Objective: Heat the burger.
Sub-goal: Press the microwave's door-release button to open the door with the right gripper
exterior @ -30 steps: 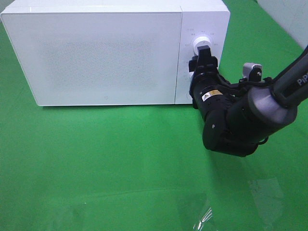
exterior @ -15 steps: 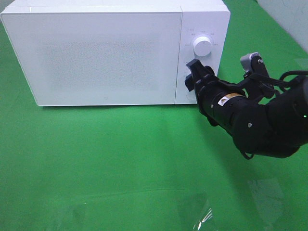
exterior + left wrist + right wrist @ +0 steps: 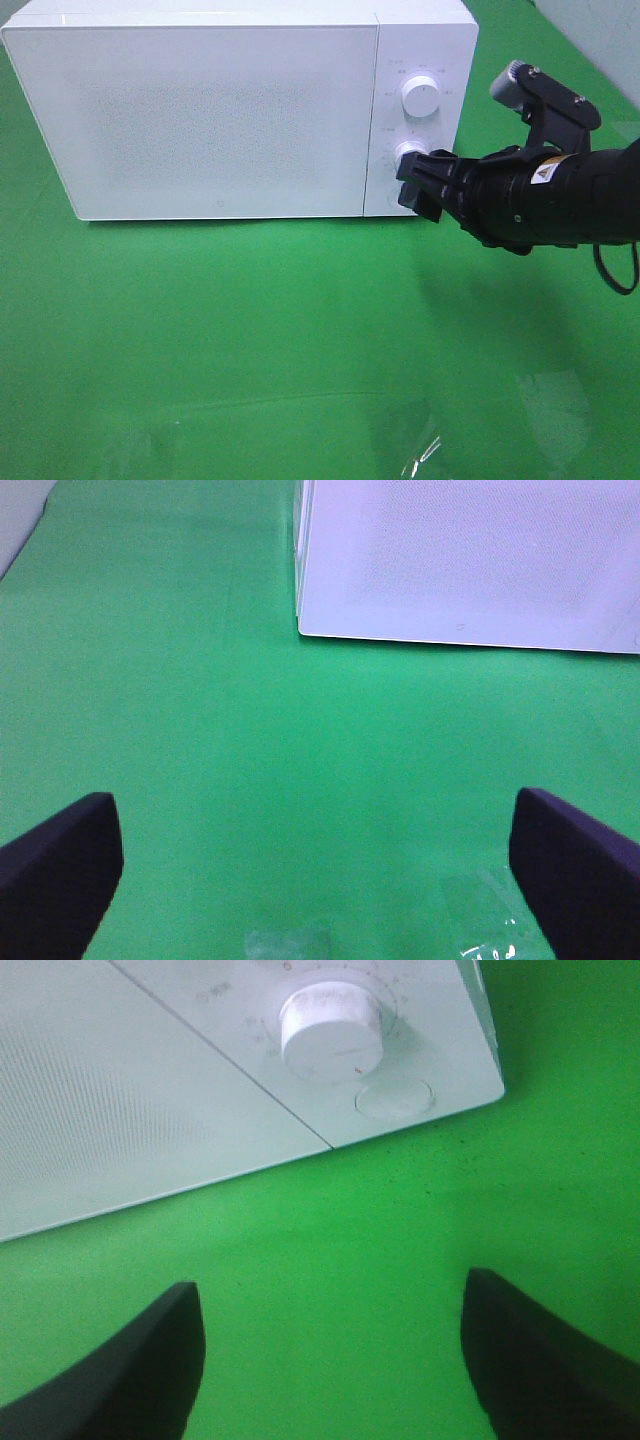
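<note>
The burger is out of view. A white microwave (image 3: 220, 110) stands at the back with its door closed. Its control panel has an upper knob (image 3: 419, 97) and a lower knob (image 3: 408, 152). My right gripper (image 3: 418, 188) hovers just in front of the panel's lower part, close under the lower knob, open and holding nothing. The right wrist view shows the lower knob (image 3: 331, 1033), a round button (image 3: 394, 1099) below it, and the open right gripper (image 3: 330, 1360) over green cloth. My left gripper (image 3: 315, 880) is open and empty, facing the microwave (image 3: 470, 560) from a distance.
Green cloth (image 3: 250, 330) covers the table. Clear glossy patches (image 3: 420, 450) lie on the cloth near the front edge, also seen as glossy patches (image 3: 480, 910) close to the left gripper. The right arm (image 3: 560, 190) reaches in from the right.
My right gripper has left the upper knob, dropped to the lower knob's level and rolled, while the arm swung out to the right. The left gripper stays open.
</note>
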`<control>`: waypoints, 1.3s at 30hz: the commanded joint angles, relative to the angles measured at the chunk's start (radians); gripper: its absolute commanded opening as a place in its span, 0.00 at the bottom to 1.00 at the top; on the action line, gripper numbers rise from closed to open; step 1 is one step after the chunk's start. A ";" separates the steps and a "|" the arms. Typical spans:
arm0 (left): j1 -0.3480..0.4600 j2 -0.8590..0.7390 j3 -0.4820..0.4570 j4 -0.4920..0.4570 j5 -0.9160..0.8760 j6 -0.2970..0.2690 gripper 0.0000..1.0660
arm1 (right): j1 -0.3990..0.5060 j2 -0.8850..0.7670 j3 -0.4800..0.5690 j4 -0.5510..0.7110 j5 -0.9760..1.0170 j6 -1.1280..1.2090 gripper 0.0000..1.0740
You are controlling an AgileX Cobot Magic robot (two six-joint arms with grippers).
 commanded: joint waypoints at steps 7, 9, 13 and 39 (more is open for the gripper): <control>0.003 -0.016 0.003 -0.002 -0.006 -0.001 0.91 | -0.059 -0.173 -0.117 -0.342 0.531 -0.018 0.66; 0.003 -0.016 0.003 -0.002 -0.006 -0.001 0.91 | -0.058 -0.207 -0.136 -0.378 0.611 -0.020 0.66; 0.003 -0.016 0.003 -0.002 -0.006 -0.001 0.91 | -0.058 -0.258 -0.148 -0.382 0.706 -0.059 0.66; 0.003 -0.016 0.003 -0.002 -0.006 -0.001 0.91 | -0.068 -0.997 -0.062 -0.370 1.186 -0.160 0.66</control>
